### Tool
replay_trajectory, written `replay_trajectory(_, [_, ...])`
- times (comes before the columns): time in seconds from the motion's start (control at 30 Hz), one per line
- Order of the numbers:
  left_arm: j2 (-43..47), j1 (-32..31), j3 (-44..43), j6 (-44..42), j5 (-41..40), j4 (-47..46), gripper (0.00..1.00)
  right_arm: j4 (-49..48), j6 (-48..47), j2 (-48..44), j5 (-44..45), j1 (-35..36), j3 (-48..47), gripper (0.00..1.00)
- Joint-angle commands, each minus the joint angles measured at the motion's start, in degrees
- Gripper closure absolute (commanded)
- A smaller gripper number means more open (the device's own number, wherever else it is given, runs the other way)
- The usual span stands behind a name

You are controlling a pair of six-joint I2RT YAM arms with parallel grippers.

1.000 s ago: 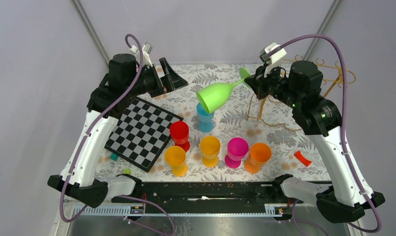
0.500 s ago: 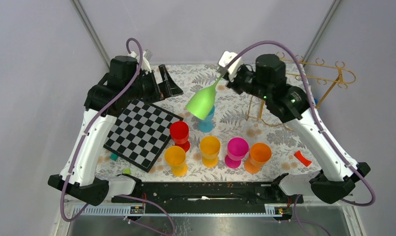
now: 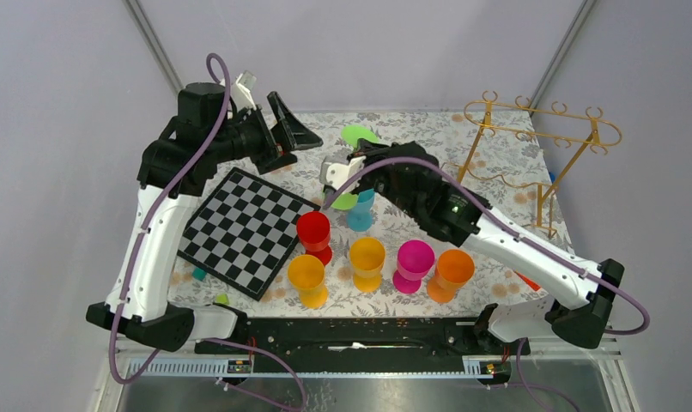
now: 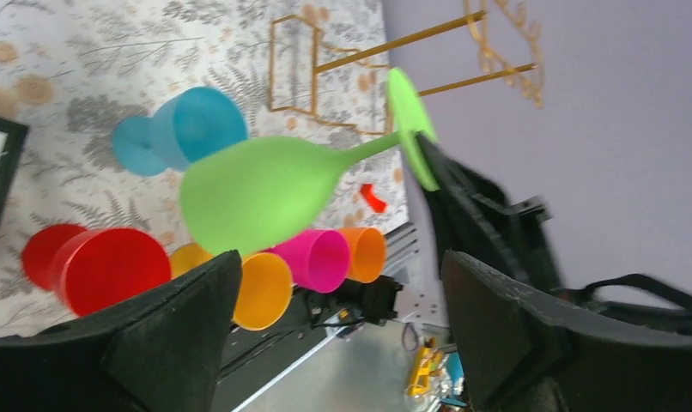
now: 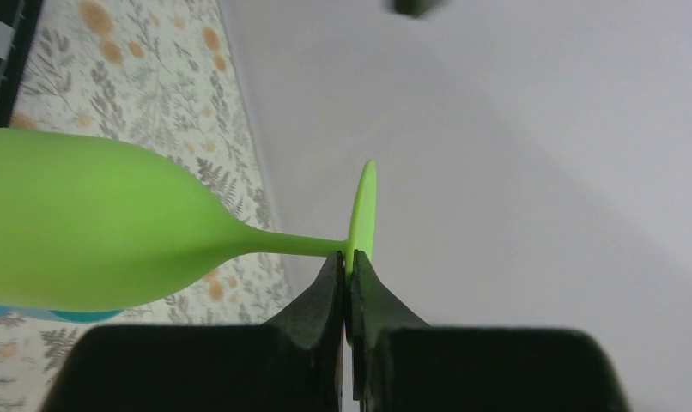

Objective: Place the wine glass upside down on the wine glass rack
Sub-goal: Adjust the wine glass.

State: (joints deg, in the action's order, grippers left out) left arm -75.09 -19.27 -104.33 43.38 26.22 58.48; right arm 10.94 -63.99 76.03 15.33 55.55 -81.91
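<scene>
1. Top view: R tool [image 3: 357,149] sits mid-desk [image 3: 420,129], clamped on green wine glass [image 3: 357,135]. Foot is toward 12, bowl toward 6 by blue cup [image 3: 360,215]. Wine glass rack [image 3: 540,129] stands at 2 o'clock, well apart from glass. L tool [image 3: 287,129] is at 11 o'clock, spread wide, empty.
2. L wrist: L tool [image 4: 338,257] jaws gape w/ nothing between. Wine glass [image 4: 257,193] is ahead, tilted, foot toward 1 o'clock. Rack [image 4: 394,51] is at 12.
3. R wrist: R tool [image 5: 349,266] nips foot's edge. Bowl [image 5: 85,223] runs toward 9 o'clock.
</scene>
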Motion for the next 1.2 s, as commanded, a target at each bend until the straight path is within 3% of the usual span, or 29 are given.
replay_trajectory(0.0, [0.65, 1.45, 0.78, 10.68, 8.77, -12.31, 0.1, -13.99, -11.71, -2.18, 10.24, 3.15, 3.49, 1.0])
replay_trajectory(0.2, [1.22, 1.53, 8.74, 26.01, 17.66, -31.63, 0.18, -19.65, -19.5, -3.0, 15.77, 7.86, 6.98, 1.0])
replay_trajectory(0.57, [-0.97, -1.13, 9.71, 26.49, 18.08, -32.47, 0.32, -22.23, -24.4, -3.9, 18.15, 12.11, 8.59, 1.0])
replay_trajectory(0.97, [-2.2, -3.94, 12.41, 25.71, 15.29, -32.46, 0.7, -23.13, -24.69, -4.64, 18.04, 13.06, 9.84, 1.0])
replay_trajectory(1.17, [-3.2, -4.11, 12.52, 24.9, 15.17, -32.42, 1.0, -23.52, -24.19, -4.82, 18.05, 13.19, 10.29, 1.0])
